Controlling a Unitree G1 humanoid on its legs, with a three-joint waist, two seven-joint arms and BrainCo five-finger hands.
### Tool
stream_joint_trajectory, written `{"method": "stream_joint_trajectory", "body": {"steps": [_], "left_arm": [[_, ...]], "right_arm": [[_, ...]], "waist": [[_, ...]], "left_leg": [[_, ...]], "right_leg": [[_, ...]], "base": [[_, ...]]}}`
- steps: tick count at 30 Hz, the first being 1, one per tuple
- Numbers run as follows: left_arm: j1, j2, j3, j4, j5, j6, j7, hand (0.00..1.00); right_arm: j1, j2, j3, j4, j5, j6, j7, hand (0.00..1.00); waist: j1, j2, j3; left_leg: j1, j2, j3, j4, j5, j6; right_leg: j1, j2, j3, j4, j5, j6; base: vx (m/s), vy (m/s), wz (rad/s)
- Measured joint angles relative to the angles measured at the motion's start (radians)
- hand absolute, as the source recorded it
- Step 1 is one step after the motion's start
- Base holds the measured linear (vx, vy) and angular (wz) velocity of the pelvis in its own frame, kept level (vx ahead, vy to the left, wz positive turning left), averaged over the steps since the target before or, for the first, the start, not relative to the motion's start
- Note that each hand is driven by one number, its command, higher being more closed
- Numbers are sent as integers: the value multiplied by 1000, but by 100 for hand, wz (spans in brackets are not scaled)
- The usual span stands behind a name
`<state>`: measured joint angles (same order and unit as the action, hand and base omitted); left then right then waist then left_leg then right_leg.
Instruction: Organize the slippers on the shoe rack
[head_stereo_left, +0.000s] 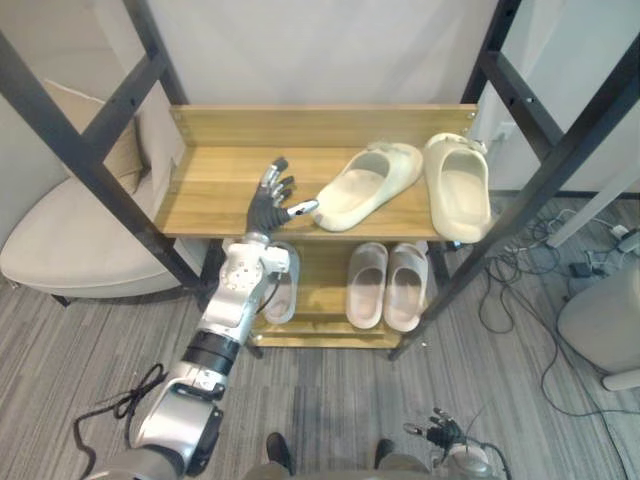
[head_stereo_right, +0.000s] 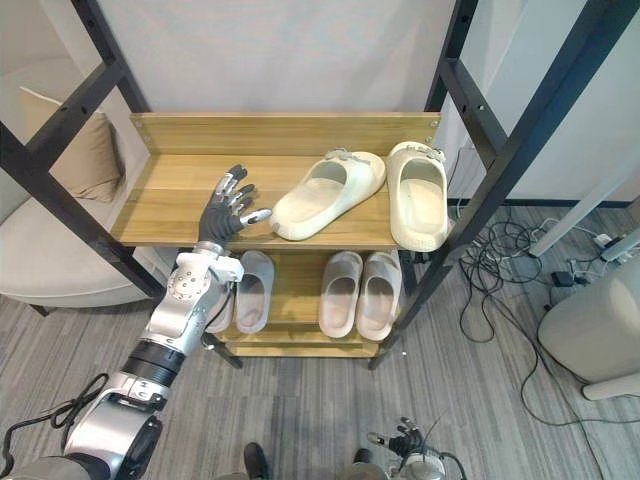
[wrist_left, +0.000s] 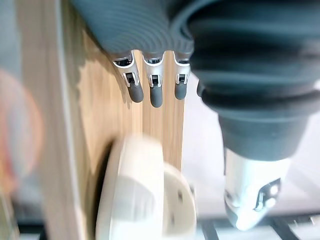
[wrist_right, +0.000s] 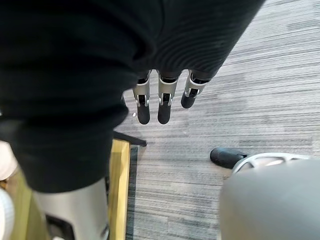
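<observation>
On the shoe rack's (head_stereo_left: 320, 128) top shelf (head_stereo_left: 215, 190), the left hand (head_stereo_left: 265, 208) is held with its palm low over the wood, at the front and left of the middle. Its fingers (wrist_left: 155, 95) are kept straight and fanned slightly apart, pointing toward the back of the shelf, and nothing is gripped by them. The thumb (head_stereo_left: 303, 208) is stretched sideways toward the near end of the angled cream slipper (head_stereo_left: 368, 185). Its tip is seen right at that end, though whether contact is made cannot be told. This slipper is laid diagonally across the middle of the shelf, its strap end turned to the back right. The second cream slipper (head_stereo_left: 458, 185) is set just beside it on the right, running front to back, with its near end at the shelf's front edge. On the lower shelf (head_stereo_right: 300, 300) a pair of pinkish slippers (head_stereo_right: 360, 290) is placed side by side, and a grey slipper (head_stereo_right: 252, 290) is partly hidden behind the left arm. The right hand (wrist_right: 160, 100) is hung low beside the rack over the grey carpet (wrist_right: 260, 75), its fingers straight and relaxed, with nothing held. A pale armchair (head_stereo_left: 70, 240) is seen to the left of the rack.
</observation>
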<state>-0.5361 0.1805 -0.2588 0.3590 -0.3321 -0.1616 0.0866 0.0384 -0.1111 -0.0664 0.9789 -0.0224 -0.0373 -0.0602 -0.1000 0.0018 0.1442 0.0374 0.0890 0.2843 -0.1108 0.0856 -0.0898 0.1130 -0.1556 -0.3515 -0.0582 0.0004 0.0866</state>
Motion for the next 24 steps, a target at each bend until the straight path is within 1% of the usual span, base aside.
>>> {"method": "stream_joint_trajectory", "body": {"steps": [5, 10, 13, 15, 18, 24], "left_arm": [[1, -38, -53, -7, -26, 1, -4, 0], [4, -48, -120, -19, -45, 1, -7, 0], [9, -62, -151, -28, -49, 2, -17, 0], [9, -85, -175, -29, -63, 5, -33, 0], [9, -103, -206, -30, -64, 8, -33, 0], [9, -118, -232, -29, -89, 18, -30, 0]], "right_arm": [[-9, 23, 2, 0, 0, 0, 0, 0], [-19, 35, 38, 8, 0, 3, 0, 0], [-27, 36, 38, 21, 1, 8, 0, 0], [-28, 36, 38, 21, 1, 8, 0, 0], [-34, 36, 39, 21, 1, 8, 0, 0], [-36, 37, 40, 21, 1, 10, -2, 0]], "waist": [[0, -3, -3], [1, -8, -6], [1, -8, -7], [1, -8, -7], [1, -9, -8], [1, -11, -12]], "left_leg": [[3, -2, -11, 0, 0, 0], [3, -3, -14, 0, 0, 0], [4, -4, -14, 0, 0, 0], [6, -3, -13, 0, -1, 0], [9, -3, -10, 0, -2, -1], [12, -3, 1, 0, -2, -1]], "right_leg": [[12, 0, -11, -4, -1, 1], [15, -1, -14, -5, -1, 1], [16, -2, -14, -5, -1, 1], [17, -2, -13, -6, -1, 1], [19, -2, -11, -6, -1, 1], [19, -2, -7, -7, -1, 1]], "base": [[-3, -2, 7], [-5, 1, 2], [0, 0, 0], [0, 0, 0], [0, 0, 0], [-3, 1, -1]]}}
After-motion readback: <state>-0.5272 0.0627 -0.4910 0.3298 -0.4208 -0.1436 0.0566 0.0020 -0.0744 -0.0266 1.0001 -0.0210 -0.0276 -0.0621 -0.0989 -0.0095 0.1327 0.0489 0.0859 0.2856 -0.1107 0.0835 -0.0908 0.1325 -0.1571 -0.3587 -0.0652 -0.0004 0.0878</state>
